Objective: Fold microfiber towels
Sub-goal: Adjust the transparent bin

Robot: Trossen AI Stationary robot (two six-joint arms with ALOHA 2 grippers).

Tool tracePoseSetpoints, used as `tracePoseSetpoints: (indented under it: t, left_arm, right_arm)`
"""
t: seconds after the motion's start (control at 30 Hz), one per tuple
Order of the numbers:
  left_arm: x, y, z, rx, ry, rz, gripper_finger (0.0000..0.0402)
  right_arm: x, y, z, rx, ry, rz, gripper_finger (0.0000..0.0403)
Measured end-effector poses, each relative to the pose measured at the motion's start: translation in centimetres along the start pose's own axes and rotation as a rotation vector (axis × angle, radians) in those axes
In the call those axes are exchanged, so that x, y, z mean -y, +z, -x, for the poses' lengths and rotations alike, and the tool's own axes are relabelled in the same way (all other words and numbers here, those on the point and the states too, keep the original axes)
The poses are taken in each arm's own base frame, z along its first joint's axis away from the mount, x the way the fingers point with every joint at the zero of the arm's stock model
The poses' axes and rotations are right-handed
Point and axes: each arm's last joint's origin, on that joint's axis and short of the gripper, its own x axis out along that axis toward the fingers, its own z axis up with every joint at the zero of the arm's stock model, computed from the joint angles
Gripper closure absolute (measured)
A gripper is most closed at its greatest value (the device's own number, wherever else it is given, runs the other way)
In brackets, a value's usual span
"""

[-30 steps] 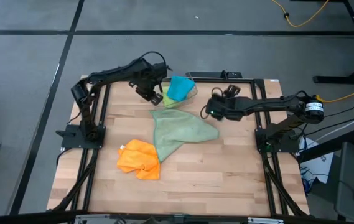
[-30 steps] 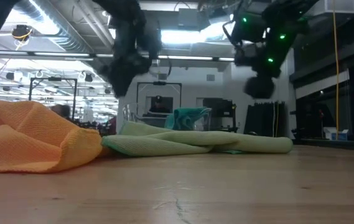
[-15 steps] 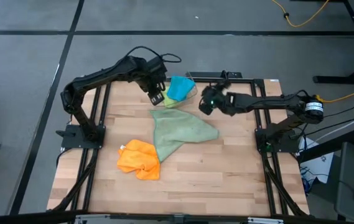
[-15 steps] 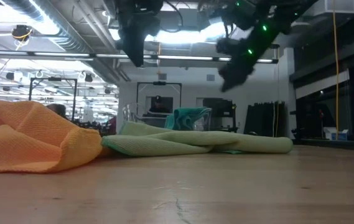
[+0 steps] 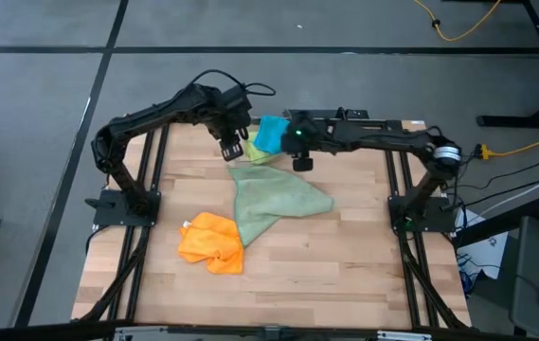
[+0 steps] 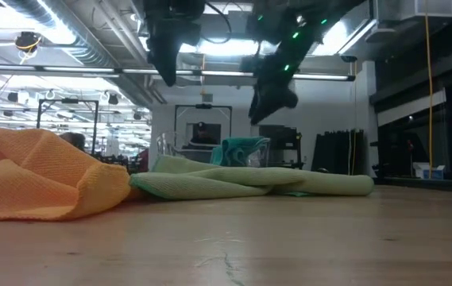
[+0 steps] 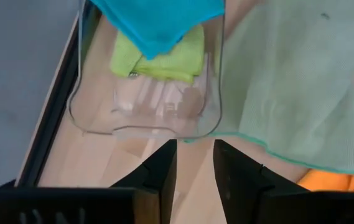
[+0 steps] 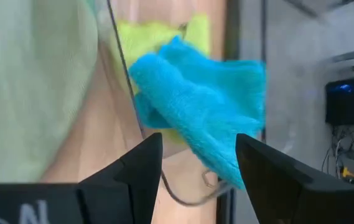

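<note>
- Clear plastic bin (image 5: 271, 142) serves as the landmark: it sits at the far edge of the wooden table (image 5: 345, 275), between the two arms.
- Teal blue towel (image 5: 271, 133) lies heaped in that bin, spilling over its rim; in the right wrist view it (image 8: 195, 106) drapes across the bin wall.
- Lime green towel (image 7: 161, 56) rests inside the bin, underneath the teal one.
- Pale sage green towel (image 5: 274, 201) lies spread and rumpled on the table just in front of the bin, one edge touching the bin's base.
- Orange towel (image 5: 212, 242) is crumpled on the table well apart from the bin, beyond the sage towel and touching its lower corner.
- Left gripper (image 5: 231, 148) hangs in the air just beside the bin on its left side; its fingers (image 7: 158, 177) stand a little apart with nothing between them.
- Right gripper (image 5: 301, 161) hangs just beside the bin on its right side, above the sage towel's far edge; its fingers (image 8: 136, 171) stand wide apart and empty, aimed at the teal towel.
</note>
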Motion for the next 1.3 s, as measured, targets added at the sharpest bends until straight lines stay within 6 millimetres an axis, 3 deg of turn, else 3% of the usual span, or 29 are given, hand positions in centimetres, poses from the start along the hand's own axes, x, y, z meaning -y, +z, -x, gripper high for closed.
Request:
tracePoseSetpoints:
  t: [0.2, 0.37, 0.5, 0.6, 0.7, 1.1, 1.3]
  left_arm:
    - [-0.6, -1.2, 0.0, -0.119, -0.006, -0.009, 0.0304]
    - [-1.4, -1.9, 0.1, -0.183, -0.004, 0.021, 0.0304]
    - [-2.2, -1.9, 0.1, -0.179, 0.0, 0.04, 0.0304]
    - [-2.7, -1.8, 0.0, -0.163, 0.008, 0.056, 0.0305]
    - [-3.0, -1.8, 0.0, -0.156, 0.012, 0.067, 0.0305]
    - [-3.3, -1.6, 0.0, -0.125, 0.016, 0.076, 0.0305]
    - [-3.3, -1.4, 0.0, -0.111, 0.017, 0.059, 0.0305]
  right_arm:
    - [1.1, 0.5, -3.8, -0.091, 0.018, 0.076, 0.0198]
    - [4.2, 0.7, -3.3, -0.043, 0.022, -0.056, 0.0198]
    - [7.2, 0.2, -1.8, -0.053, 0.01, -0.365, 0.0198]
    - [9.3, -1.8, -1.8, -0.124, -0.028, -0.691, 0.0198]
    - [10.3, -3.6, -2.1, -0.185, -0.05, -0.832, 0.0198]
    - [9.8, -5.1, -5.3, -0.227, 0.138, -0.964, 0.0198]
    - [9.5, -5.0, -5.4, -0.219, 0.196, -0.986, 0.0198]
